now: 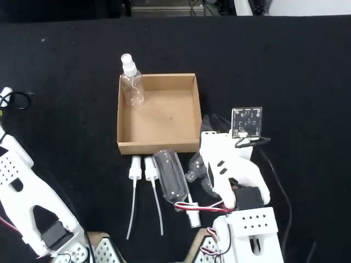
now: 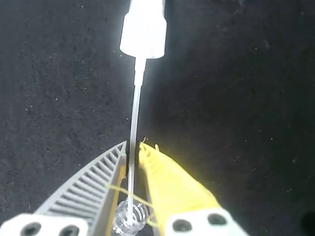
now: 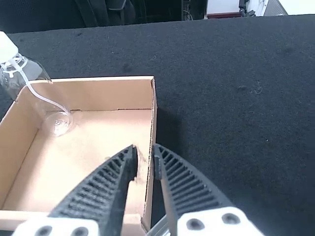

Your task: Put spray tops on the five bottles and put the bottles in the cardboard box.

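Your right gripper [image 3: 144, 149] hangs over the side wall of the cardboard box [image 3: 98, 93], fingers a narrow gap apart. At 10 o'clock from it, 1 clear bottle [image 3: 27, 76] with a white spray top [image 3: 6, 46] stands in the box's far corner.

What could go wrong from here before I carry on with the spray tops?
1. The left gripper sits at the thin tube of a spray top, not at its head. Lifted that way, the tube may bend or slip out.
2. The right gripper is right by the side wall of the cardboard box, and a bottle lies on its side next to that arm. A careless descent could shove the box or set the bottle rolling.
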`<act>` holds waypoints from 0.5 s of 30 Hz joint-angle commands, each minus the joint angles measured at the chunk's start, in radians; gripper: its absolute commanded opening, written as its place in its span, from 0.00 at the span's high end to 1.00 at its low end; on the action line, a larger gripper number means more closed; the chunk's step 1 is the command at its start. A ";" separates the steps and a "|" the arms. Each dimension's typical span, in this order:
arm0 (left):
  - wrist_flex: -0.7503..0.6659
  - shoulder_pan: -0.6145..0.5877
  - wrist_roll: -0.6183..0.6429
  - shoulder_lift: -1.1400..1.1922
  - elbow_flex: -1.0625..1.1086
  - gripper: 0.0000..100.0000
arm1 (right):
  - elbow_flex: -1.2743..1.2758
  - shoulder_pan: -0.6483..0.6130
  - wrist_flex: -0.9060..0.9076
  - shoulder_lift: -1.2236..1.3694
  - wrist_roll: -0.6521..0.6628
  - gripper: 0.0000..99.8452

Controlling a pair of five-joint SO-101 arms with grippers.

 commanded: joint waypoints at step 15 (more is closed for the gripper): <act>0.009 0.005 0.063 -0.405 0.524 0.97 | -0.004 0.012 -0.035 -0.016 0.008 0.95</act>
